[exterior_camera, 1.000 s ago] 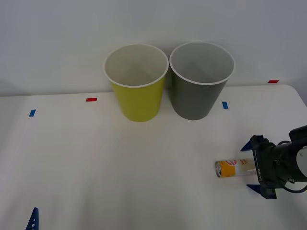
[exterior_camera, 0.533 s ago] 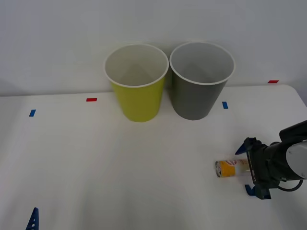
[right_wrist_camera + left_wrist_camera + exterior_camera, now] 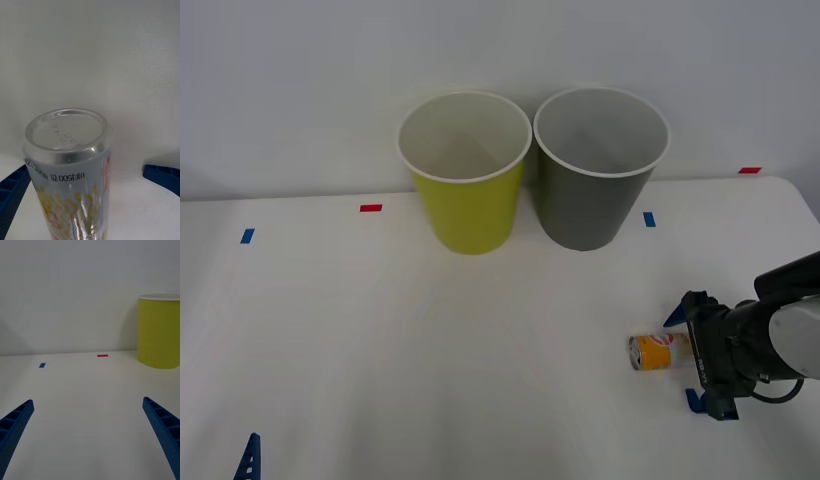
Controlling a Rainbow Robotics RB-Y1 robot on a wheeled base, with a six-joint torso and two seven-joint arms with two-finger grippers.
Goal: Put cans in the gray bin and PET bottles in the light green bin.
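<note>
Straddling can (image 3: pixel 654 352) lying on table (image 3: pixel 430 350): right gripper (image 3: pixel 688 357), fingers spread, not clamping. Left gripper (image 3: pixel 88 427) parked, spread wide, holding nothing.

right gripper (image 3: pixel 687 358) spread wide, left gripper (image 3: pixel 90 435) parted.

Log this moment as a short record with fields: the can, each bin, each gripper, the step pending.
can: can lies on its side on the table, to the right, nearer the robot than both bins
gray bin: gray bin upright at the table's far side, right of the green one
light green bin: light green bin upright, beside the gray bin
right gripper: right gripper open, fingers on either side of the can, not closed on it
left gripper: left gripper open, raised well above the table's near left
step pending: close on the can; it belongs in the gray bin
</note>
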